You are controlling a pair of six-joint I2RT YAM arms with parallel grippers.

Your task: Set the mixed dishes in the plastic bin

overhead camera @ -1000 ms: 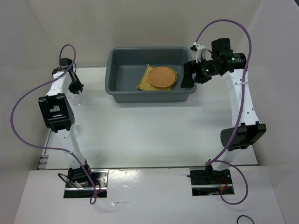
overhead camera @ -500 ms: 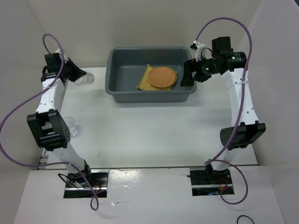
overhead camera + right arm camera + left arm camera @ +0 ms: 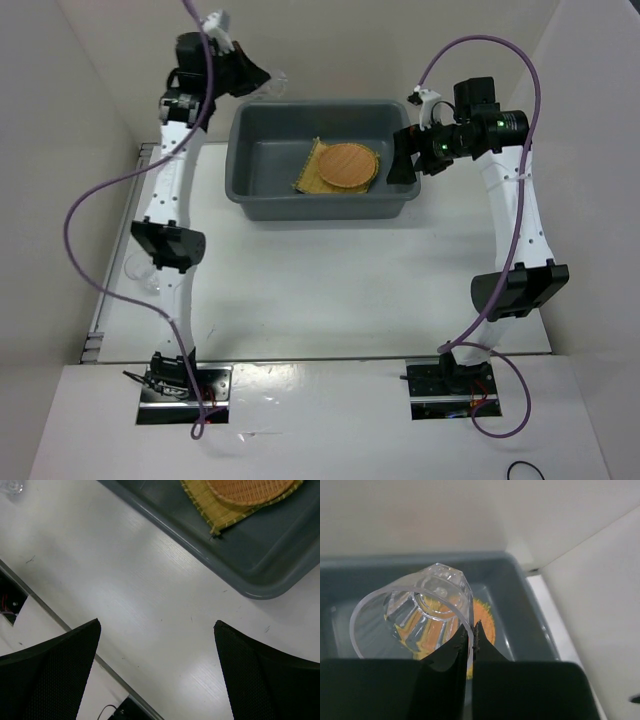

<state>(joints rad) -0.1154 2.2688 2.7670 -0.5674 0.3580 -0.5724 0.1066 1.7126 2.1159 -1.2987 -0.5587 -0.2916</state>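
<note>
The dark grey plastic bin stands at the back middle of the table. In it lies the square yellow bamboo-slat tray with a round orange-brown plate on top. No second round plate shows. My left gripper is raised over the bin's far left corner. In the left wrist view it is shut on the rim of a clear plastic cup, held on its side above the bin. A second clear cup stands on the table at the left. My right gripper is open and empty by the bin's right end.
White walls close in the table at the back and both sides. The right wrist view shows the bin's corner, the tray, the plate, bare white table below, and the table's metal edge.
My left arm has swung up and right from the table's left side to the bin's far left corner, carrying the cup. The second cup now shows on the table. The right arm has not moved.
</note>
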